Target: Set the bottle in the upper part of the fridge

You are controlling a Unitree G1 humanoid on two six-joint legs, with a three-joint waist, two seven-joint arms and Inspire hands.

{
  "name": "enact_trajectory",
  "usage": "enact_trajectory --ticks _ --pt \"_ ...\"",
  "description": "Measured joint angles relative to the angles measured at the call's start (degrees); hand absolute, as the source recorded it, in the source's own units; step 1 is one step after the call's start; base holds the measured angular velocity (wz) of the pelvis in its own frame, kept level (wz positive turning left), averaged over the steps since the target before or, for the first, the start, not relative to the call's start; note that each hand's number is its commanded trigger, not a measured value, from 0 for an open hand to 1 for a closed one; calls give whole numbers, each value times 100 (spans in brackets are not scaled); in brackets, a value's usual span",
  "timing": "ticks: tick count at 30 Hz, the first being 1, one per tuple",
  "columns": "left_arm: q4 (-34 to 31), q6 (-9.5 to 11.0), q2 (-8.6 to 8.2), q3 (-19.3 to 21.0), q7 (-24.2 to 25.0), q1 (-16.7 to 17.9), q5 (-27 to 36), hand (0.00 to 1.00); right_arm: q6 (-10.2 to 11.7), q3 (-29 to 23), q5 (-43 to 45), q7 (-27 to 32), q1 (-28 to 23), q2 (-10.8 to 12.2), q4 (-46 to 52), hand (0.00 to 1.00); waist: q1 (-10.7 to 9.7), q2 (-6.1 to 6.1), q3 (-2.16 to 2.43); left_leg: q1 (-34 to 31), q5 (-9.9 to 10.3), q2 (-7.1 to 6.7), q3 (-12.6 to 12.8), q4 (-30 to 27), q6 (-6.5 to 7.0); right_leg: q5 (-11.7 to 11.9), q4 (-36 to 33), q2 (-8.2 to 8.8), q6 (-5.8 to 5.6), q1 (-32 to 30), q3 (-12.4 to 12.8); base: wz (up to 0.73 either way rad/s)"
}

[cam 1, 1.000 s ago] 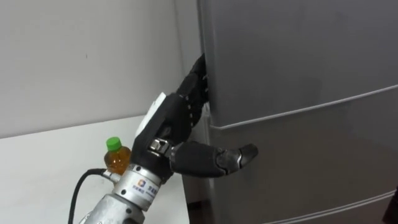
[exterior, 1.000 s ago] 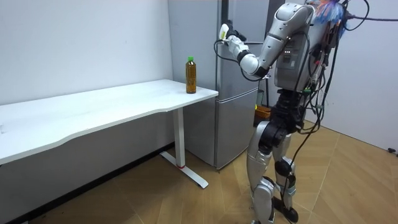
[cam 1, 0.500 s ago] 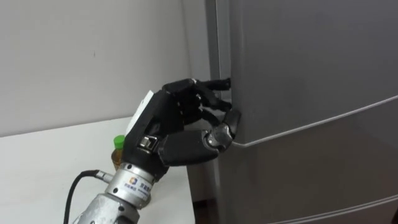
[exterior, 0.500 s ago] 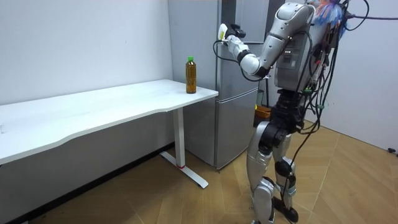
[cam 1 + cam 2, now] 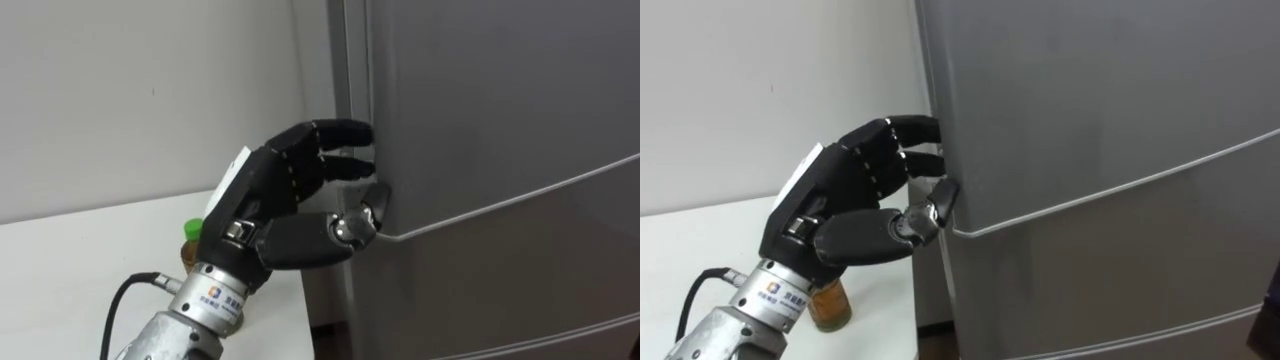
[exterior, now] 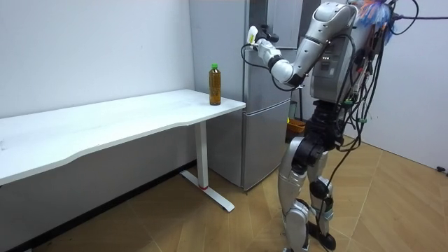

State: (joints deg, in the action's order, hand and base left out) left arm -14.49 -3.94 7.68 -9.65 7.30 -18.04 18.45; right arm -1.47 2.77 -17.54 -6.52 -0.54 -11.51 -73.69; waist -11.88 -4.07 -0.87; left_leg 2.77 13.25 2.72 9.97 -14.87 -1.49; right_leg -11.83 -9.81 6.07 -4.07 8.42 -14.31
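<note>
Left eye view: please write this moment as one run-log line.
left hand: curled on upper fridge door edge | bottle: on table

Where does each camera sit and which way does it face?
Left eye view: on the head, facing the upper fridge door; left robot hand curled at its edge, bottle behind the wrist.
Right eye view: just beside, same direction; shares robot hand, door, bottle.
Room view: standing across the room, showing the robot at the fridge, beside the table.

No print can be read. A small label [image 5: 212, 296] with a coloured mark sits on the wrist behind the left hand [image 5: 290, 195], its letters too small to make out.
</note>
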Motion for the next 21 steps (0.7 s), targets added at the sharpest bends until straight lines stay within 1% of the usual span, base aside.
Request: enact_trajectory --ticks 11,14,17,21 --pt "-96 -2 -3 -30 10 0 4 0 21 54 -16 -25 1 1 19 0 -4 7 1 -36 0 -2 0 -3 1 1 1 2 -2 -25 -5 0" --pt "-185 -2 -2 -96 11 0 5 0 33 102 -8 -26 16 -3 19 0 -2 10 6 -64 0 -4 0 -10 1 5 4 4 -6 -44 -1 4" --pt "-301 -2 -3 -239 11 0 5 0 33 101 -10 -29 24 -4 17 0 -13 4 10 -149 -5 -16 -67 -54 11 24 12 6 -12 -62 12 14" --pt "-414 -1 -4 -408 60 0 2 0 33 110 0 -37 95 -21 -4 0 -14 -31 29 -157 -18 -35 -81 -66 32 56 11 18 -22 -48 45 8"
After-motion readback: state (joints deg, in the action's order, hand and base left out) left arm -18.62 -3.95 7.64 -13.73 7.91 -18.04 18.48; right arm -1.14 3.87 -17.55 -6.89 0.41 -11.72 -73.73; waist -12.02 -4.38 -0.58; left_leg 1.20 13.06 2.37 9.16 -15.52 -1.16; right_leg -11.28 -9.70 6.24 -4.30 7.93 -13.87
